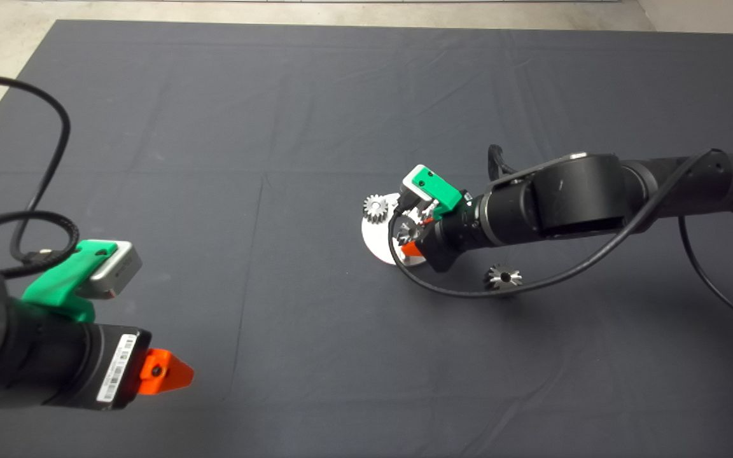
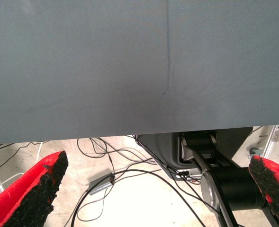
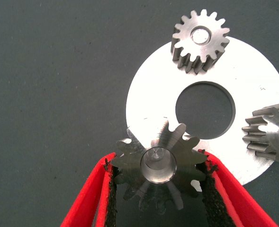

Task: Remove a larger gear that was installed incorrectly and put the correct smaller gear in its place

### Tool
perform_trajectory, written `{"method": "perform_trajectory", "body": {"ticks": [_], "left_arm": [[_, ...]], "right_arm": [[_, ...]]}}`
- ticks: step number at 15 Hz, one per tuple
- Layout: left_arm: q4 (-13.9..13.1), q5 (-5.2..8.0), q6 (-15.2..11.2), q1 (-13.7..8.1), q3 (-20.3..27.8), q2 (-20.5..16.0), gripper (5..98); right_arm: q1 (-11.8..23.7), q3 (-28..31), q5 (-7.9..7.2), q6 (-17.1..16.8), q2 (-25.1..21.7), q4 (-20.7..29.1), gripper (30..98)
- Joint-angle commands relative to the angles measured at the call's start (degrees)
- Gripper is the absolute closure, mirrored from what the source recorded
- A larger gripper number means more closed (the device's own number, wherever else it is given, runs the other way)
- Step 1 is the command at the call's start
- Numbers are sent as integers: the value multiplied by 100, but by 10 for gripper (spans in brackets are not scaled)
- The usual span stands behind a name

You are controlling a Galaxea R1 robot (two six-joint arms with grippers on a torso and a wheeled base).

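Right gripper [image 1: 412, 236] sits low over the near edge of the silver ring plate [image 3: 253, 90], right of mat centre. Its two red fingers [image 3: 89, 198] stand narrow, pads pressed on opposite sides of the smaller gear [image 3: 159, 165]. That gear is dark, with a shiny star-like face, and its centre bore sits over a pin on the plate's rim. In the head view it is mostly hidden under the wrist, only part showing [image 1: 404, 230].

Two small bright gears with pin-filled centres also stand on the plate: one on the far-left rim [image 3: 200, 40], clear of the fingers, and one on the rim to the side [image 3: 272, 133], just beside one finger but apart from it.

The larger gear [image 1: 502, 277] lies alone on the dark mat [image 1: 245, 159], near and right of the plate, just under the right arm's drooping cable [image 1: 532, 280].

Open mat lies to the left, far and near of the plate.

Left gripper [image 1: 166, 372] hangs at the lower left, well apart from the plate, fingers [image 2: 35, 194] spread wide and holding nothing. The mat's edge and floor cables show beyond them.
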Motion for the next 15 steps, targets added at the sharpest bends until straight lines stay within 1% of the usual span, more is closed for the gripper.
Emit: {"method": "perform_trajectory", "body": {"ticks": [1, 2, 6, 15], "left_arm": [[-91, 453, -7, -17, 66, -9, 55], [-93, 453, -7, -17, 66, -9, 55], [-92, 453, -15, -17, 66, -9, 55], [-88, 453, -9, -17, 66, -9, 55]], "right_arm": [[56, 4, -55, -148, 27, 35, 898], [54, -24, -55, -148, 27, 41, 898], [-173, -304, -29, -174, 141, 32, 898], [-182, -295, -2, -139, 220, 32, 898]]}}
